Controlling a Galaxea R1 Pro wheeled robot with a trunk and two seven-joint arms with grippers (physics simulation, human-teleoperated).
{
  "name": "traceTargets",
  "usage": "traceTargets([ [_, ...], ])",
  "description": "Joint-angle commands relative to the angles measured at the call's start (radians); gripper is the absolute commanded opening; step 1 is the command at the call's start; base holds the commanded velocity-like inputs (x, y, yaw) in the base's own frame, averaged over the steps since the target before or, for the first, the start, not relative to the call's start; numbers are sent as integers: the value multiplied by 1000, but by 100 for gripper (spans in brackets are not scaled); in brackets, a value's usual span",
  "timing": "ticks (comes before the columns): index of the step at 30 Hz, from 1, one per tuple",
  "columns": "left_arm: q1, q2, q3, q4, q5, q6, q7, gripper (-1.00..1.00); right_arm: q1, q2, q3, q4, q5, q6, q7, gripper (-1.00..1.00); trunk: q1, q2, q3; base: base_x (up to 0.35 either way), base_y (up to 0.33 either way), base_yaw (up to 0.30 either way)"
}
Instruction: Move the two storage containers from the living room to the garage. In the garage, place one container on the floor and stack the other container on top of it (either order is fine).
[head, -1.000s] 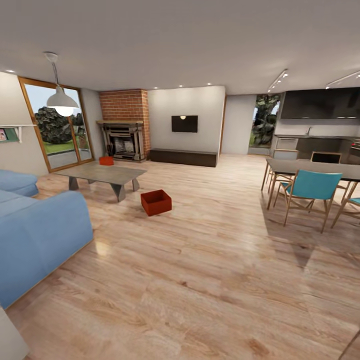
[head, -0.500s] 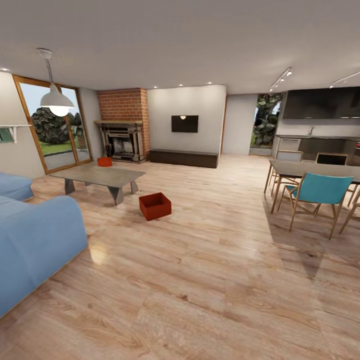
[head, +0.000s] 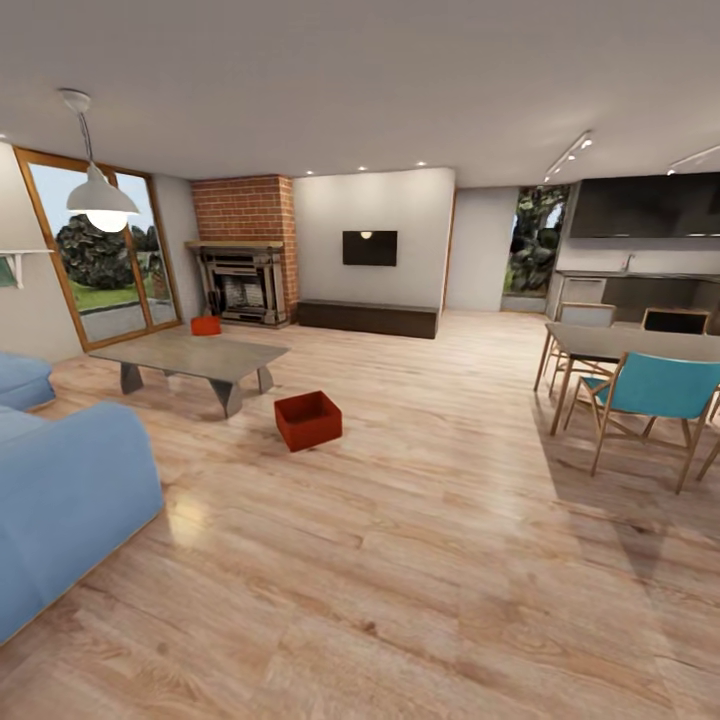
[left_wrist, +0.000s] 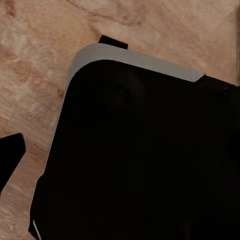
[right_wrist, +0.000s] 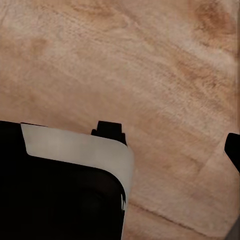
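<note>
Two orange-red bins sit on the light wood floor (head: 420, 560) of the living room, both well ahead of the robot. The nearer bin (head: 308, 420) stands open side up just beside the near right corner of the grey low table (head: 190, 353), apart from its leg. The farther bin (head: 206, 325) rests beyond the table's far edge, near the brick fireplace (head: 243, 250) and the glass doors (head: 100, 255). A blue sofa (head: 60, 490) lies at the left, and a dining table with a teal chair (head: 655, 395) is well off to the right.

Each wrist view looks down on wood planks past the robot's dark body with its pale rim. A dark tip shows at the edge of each, but I cannot tell how far either gripper is open; nothing seems to be held.

The bins look like thin-walled, rigid plastic, lidless and apparently empty, so each is probably light and stiff, with smooth sides that could slip under a loose pinch. The walls taper slightly, so squeezing the outside low down would tend to slide upward. Pinching one wall over its top rim, one finger inside and one outside, looks the surest one-handed hold; clasping opposite long walls between both grippers would keep it level. A one-wall hold will likely let the bin tilt.
</note>
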Motion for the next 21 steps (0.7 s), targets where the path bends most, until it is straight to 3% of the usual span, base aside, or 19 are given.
traceTargets([
  [1,0,-1,1,0,4,-2,0,100,-1,0,5,3,4,-6,1,100,1,0,-1,323,0,0],
  [21,0,-1,1,0,4,-2,0,100,-1,0,5,3,4,-6,0,100,1,0,-1,323,0,0],
])
